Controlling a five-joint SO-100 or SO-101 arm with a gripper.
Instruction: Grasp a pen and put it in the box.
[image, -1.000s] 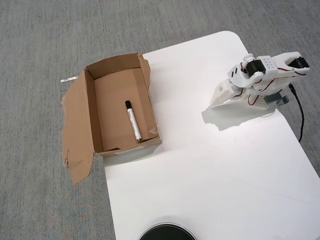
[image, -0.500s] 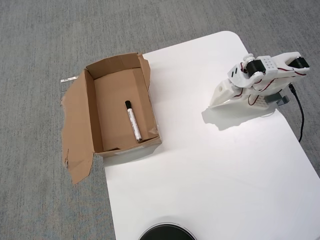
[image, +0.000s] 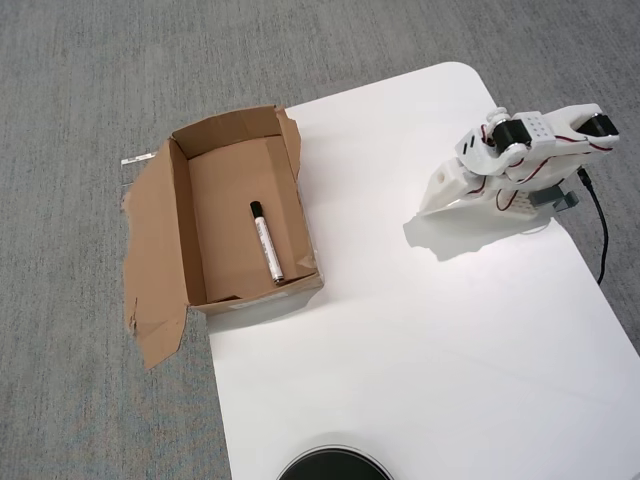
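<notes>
Floor (image: 80, 80): grey carpet with a fine woven texture, around the table on the left and top of the overhead view.
Box (image: 190, 230): shallow rectangular brown cardboard, open on top, at the table's left edge; a torn flap sticks out over the carpet to its left.
Pen (image: 266, 241): slim white cylinder with a black cap and small dark print, lying flat on the box's floor near its right wall, cap toward the far end.
Table (image: 420, 350): smooth white top with rounded corners.
Dark round object (image: 333, 466): cut off at the table's near edge.
Gripper (image: 445, 192): white plastic, folded near the table's right edge, well apart from the box; whether the jaws are together or apart cannot be told.
Cable (image: 600, 225): thin, black, at the right edge.
</notes>
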